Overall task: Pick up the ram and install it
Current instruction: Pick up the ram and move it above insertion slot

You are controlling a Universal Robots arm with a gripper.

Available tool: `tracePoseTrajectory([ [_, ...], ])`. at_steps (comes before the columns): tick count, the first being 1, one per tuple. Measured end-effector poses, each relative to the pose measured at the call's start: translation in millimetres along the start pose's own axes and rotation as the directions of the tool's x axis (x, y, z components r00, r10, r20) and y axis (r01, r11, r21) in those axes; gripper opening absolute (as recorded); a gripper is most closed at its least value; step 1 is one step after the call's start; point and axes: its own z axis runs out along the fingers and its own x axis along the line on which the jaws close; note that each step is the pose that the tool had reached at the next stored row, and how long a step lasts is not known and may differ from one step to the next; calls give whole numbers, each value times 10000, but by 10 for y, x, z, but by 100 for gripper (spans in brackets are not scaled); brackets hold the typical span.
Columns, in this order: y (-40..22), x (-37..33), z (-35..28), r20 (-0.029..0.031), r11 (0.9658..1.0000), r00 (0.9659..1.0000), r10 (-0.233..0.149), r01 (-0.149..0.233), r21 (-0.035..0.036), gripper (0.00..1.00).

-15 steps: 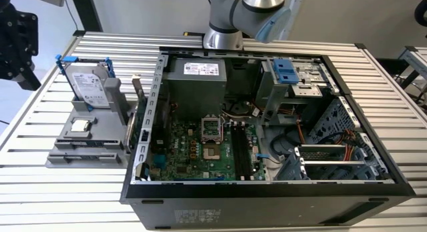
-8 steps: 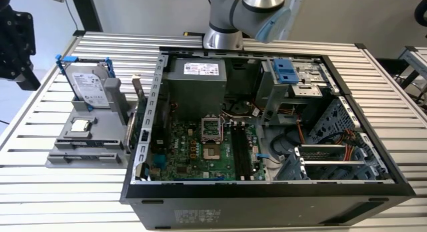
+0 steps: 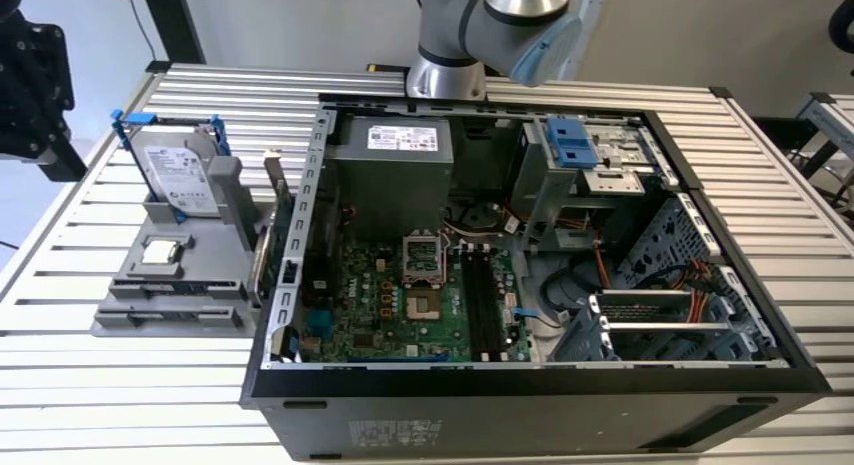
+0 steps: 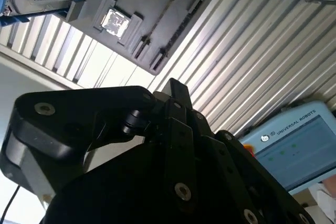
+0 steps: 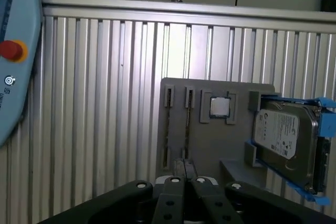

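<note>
Exterior view: even bright room light, soft shadows deep inside computer case. Second wrist view: glare along table slats, chip washed white, gripper underexposed, soft. First wrist view: bright hot patch on slats

One hard drive, one processor (one case).

Holder bearing hard drive sits to the exterior view's left of the case.

robot lab: slatted bench, opened pc
</note>
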Motion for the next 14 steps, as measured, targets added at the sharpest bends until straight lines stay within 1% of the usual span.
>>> tracePoseTrajectory([
  [1,1,0,4,-5,9999,10000,-7,7,106,0],
  [2,1,1,8,-8,9999,10000,-8,8,141,0],
  [5,1,1,20,-8,9999,10000,-10,10,148,0],
  [14,2,1,23,-8,9999,10000,-10,10,148,0],
])
